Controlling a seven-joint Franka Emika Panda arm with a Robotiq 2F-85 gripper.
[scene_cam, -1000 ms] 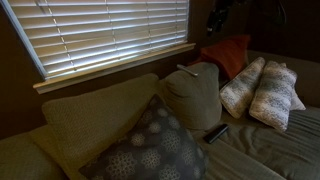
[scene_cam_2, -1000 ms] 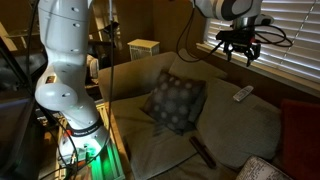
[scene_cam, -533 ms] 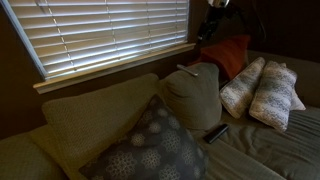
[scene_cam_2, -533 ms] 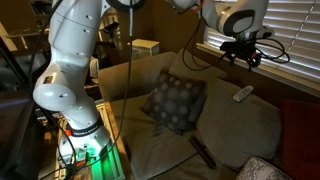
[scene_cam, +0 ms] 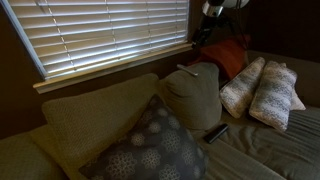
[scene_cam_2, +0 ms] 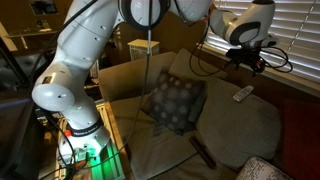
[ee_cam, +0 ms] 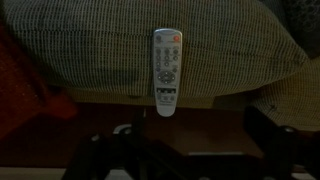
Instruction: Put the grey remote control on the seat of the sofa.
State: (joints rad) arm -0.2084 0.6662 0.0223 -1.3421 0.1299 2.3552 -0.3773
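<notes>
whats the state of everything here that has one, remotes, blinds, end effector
slim light-grey remote control: lying flat, buttons up, on top of a ribbed back cushion, not gripped
dark black remote: lying on the olive-tan sofa seat
end effector: open, empty, above the grey remote
white slatted window blinds: lowered, light showing between slats
</notes>
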